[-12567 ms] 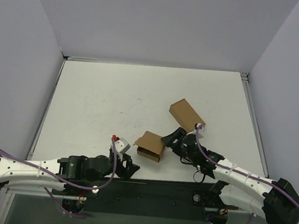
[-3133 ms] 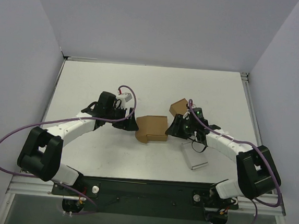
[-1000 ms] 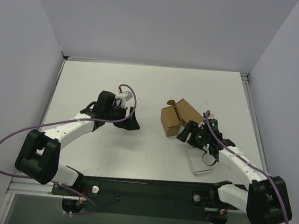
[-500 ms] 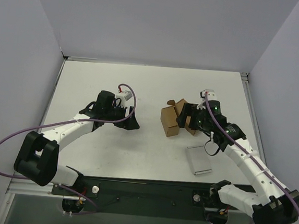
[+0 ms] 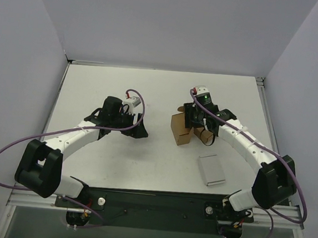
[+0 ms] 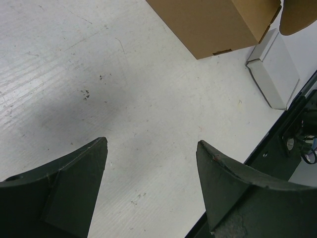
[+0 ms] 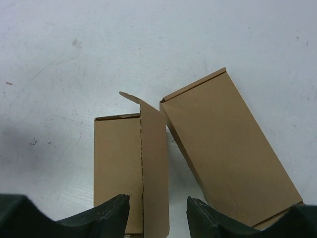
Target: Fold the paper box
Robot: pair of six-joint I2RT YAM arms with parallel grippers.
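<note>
The paper box (image 5: 178,127), a small squarish brown carton, lies on the white desk (image 5: 106,86) just right of the middle of the overhead view, with one flap (image 5: 183,108) poking toward the top of the frame. It sits where it did half a second ago. The right arm (image 5: 240,140) has changed: it has swung from the box's right side to above it, so the right claw (image 5: 191,120) now hangs over the box's upper right part. In the right wrist view, the raised flap (image 7: 154,173) runs down between the two dark fingers (image 7: 106,215). That claw is partly spread, with a gap on either side of the flap, and it grips nothing. A longer brown carton (image 7: 233,158) lies tilted just beside the box, to the right in this view. From above, the arm and its purple cable (image 5: 205,135) cover most of that carton. A white-grey slab (image 5: 212,170) lies flat in the lower right of the overhead view, apart from both cartons and where it was before. The left arm (image 5: 71,136) is still. The left claw (image 5: 139,129) sits left of centre, well apart from the box. Its fingers (image 6: 74,183) are spread wide over bare desk with nothing between them.
</note>
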